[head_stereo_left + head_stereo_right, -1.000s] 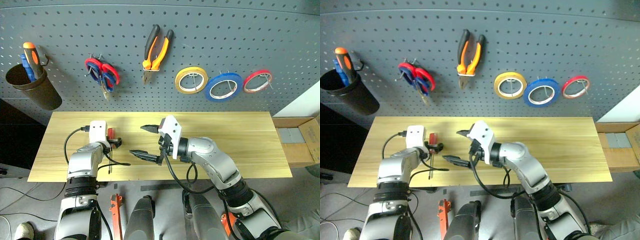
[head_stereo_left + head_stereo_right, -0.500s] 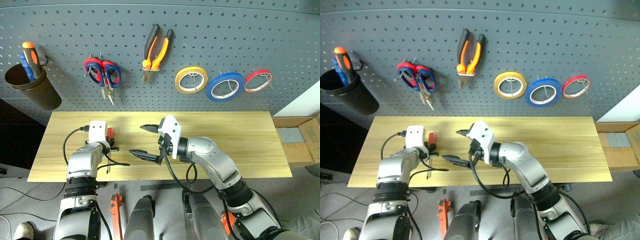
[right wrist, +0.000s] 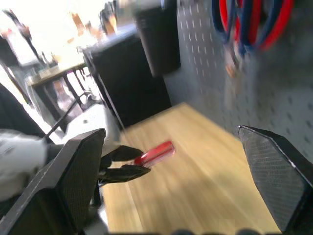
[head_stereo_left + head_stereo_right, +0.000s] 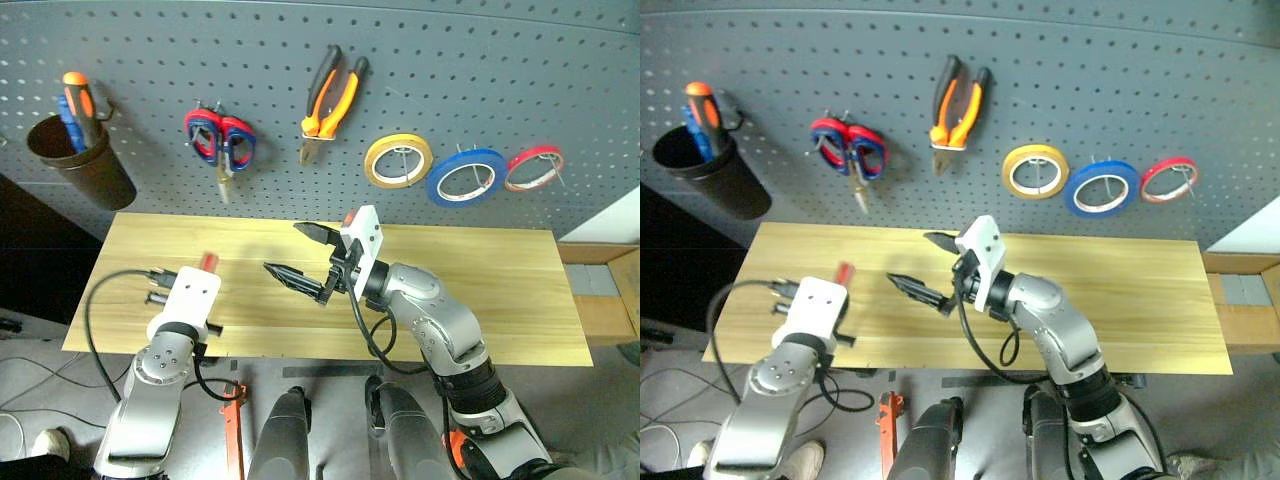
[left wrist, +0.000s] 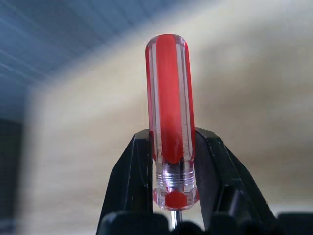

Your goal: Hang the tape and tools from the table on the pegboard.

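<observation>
My left gripper (image 5: 169, 164) is shut on the slim red-handled screwdriver (image 5: 169, 117), gripping it near the base of the handle. It holds the tool (image 4: 208, 261) above the left part of the light wood table (image 4: 480, 290), handle pointing toward the pegboard (image 4: 450, 70). My right gripper (image 4: 300, 253) hangs open over the table's middle, empty and pointing toward the left gripper. On the pegboard hang the orange-and-black pliers (image 4: 327, 105), scissors with red and dark blue handles (image 4: 222, 140) and the blue tape (image 4: 466, 176).
A yellow roll (image 4: 398, 160) and a thin red roll (image 4: 533, 168) flank the blue tape. A dark cup (image 4: 80, 160) at the board's left holds an orange-handled screwdriver (image 4: 78, 95). A cardboard box (image 4: 600, 290) sits past the table's right end.
My left gripper closed on the screwdriver where it lay on the table and lifted it up and back. The right gripper rose slightly. The camera view shifted.
</observation>
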### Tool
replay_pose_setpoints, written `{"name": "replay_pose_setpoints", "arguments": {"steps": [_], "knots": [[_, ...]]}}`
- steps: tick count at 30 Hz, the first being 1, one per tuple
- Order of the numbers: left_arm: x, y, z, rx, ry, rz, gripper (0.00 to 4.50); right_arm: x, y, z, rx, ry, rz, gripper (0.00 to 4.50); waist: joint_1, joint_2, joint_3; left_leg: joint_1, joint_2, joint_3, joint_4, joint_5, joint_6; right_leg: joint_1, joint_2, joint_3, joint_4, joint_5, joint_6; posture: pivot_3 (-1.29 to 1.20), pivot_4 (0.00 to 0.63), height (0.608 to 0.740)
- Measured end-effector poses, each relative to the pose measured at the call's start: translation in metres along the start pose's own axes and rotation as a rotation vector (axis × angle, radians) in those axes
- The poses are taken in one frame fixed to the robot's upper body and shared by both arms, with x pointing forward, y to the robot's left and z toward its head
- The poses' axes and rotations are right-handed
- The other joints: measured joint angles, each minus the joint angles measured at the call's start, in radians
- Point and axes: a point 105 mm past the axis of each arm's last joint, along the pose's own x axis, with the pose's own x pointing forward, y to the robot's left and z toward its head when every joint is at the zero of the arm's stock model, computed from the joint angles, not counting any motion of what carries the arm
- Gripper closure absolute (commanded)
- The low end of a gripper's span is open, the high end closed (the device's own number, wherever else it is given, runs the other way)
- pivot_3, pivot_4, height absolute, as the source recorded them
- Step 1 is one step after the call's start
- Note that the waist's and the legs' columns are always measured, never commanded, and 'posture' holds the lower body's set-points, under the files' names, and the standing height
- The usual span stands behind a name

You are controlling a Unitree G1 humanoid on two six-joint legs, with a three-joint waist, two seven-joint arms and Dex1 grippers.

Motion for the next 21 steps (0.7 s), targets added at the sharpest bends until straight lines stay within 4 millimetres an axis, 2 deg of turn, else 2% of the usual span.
{"name": "replay_pose_setpoints", "arguments": {"steps": [3, 6, 11, 15, 21], "knots": [[-0.005, 0.044, 0.040, 0.058, -0.162, 0.192, 3.68, 0.011, 0.005, 0.017, 0.053, -0.095, 0.006, 0.00, 0.012, -0.001, -0.004, 0.000, 0.000, 0.000, -0.001, 0.005, -0.003, 0.000, 0.002, -0.002, 0.000, 0.001, -0.002, 0.28, 0.227, 0.740], [-0.004, 0.087, 0.074, 0.098, -0.296, 0.352, 3.68, 0.020, 0.007, 0.040, 0.064, -0.177, 0.018, 0.00, 0.017, -0.004, -0.012, -0.001, 0.000, -0.002, -0.001, 0.008, -0.007, 0.000, 0.005, -0.013, -0.001, 0.004, -0.006, 0.29, 0.212, 0.740], [0.013, 0.151, 0.136, 0.107, -0.499, 0.557, 3.68, 0.029, -0.003, 0.052, 0.048, -0.187, -0.002, 0.00, 0.041, -0.009, -0.031, -0.001, 0.001, -0.008, -0.002, 0.011, -0.011, 0.001, 0.009, -0.020, 0.001, 0.005, -0.011, 0.28, 0.198, 0.740], [0.038, 0.166, 0.161, 0.054, -0.570, 0.590, 3.68, 0.035, -0.010, 0.052, 0.031, -0.176, -0.014, 0.00, 0.042, -0.012, -0.040, -0.001, 0.000, -0.007, -0.002, 0.013, -0.015, 0.001, 0.009, -0.020, 0.001, 0.005, -0.011, 0.25, 0.187, 0.740], [0.076, 0.177, 0.170, -0.094, -0.574, 0.582, 3.68, 0.038, -0.012, 0.050, 0.015, -0.176, -0.031, 0.00, 0.039, -0.016, -0.045, -0.004, 0.001, -0.007, -0.001, 0.013, -0.016, -0.001, 0.007, -0.020, 0.001, 0.006, -0.011, 0.23, 0.186, 0.740]]}}
